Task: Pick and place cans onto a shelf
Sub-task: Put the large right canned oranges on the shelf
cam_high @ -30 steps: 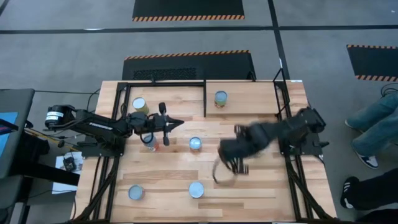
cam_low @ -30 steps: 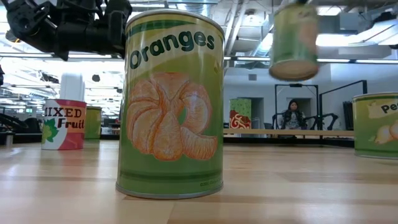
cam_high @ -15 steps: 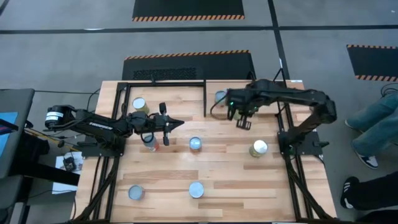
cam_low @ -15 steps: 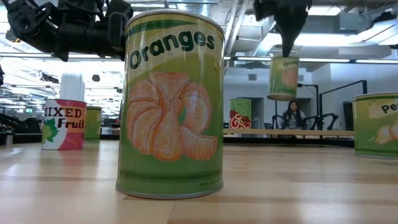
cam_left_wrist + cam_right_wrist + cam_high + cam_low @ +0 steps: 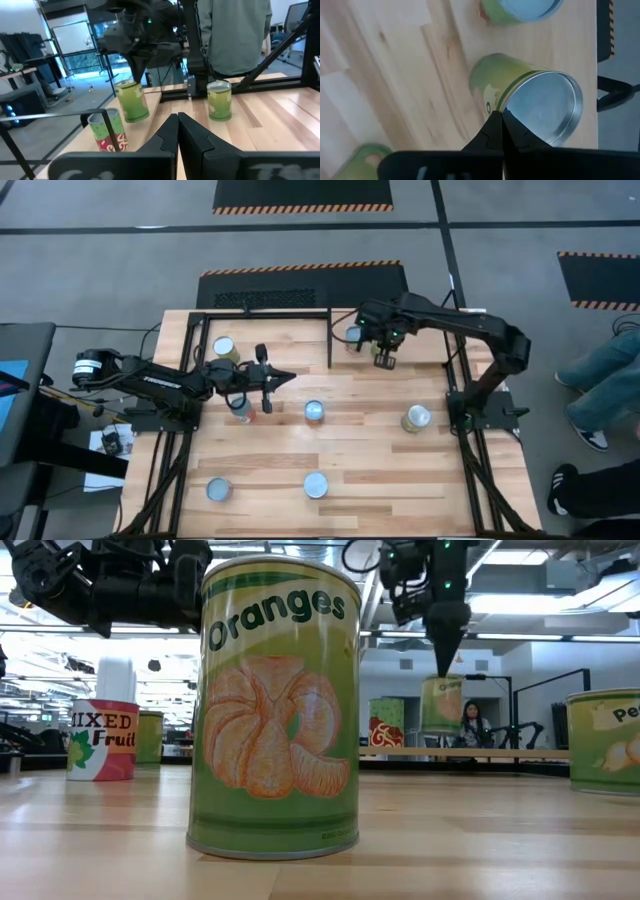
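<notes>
My right gripper [image 5: 383, 360] is at the far side of the table, shut on a green "Oranges" can [image 5: 440, 705] that hangs under it. That can also shows in the left wrist view [image 5: 131, 101]. A red-green can with a pale blue top [image 5: 353, 337] stands upright just left of it on the light shelf panel [image 5: 410, 330]. My left gripper [image 5: 288, 377] is shut and empty, held above the table's left middle near a red Mixed Fruit can [image 5: 245, 412]. My right gripper pinches the can's top rim [image 5: 507, 107] with the tips of its two nearly closed fingers [image 5: 445, 658]. The fingers point down from above. The can hangs below them, slightly tilted and clear of the shelf [image 5: 500, 752].
Other cans stand upright on the planked table: at the right [image 5: 415, 417], in the middle [image 5: 314, 411], two near the front edge [image 5: 315, 484] [image 5: 218, 489], and one at the far left [image 5: 225, 347]. Black frame bars [image 5: 330, 340] edge the far area. A person's legs show beyond the table's right side.
My right gripper has swung from the table's middle toward the far edge, carrying the can. It has then moved a little left and come down beside the red-green can. The can hangs lower now than before.
</notes>
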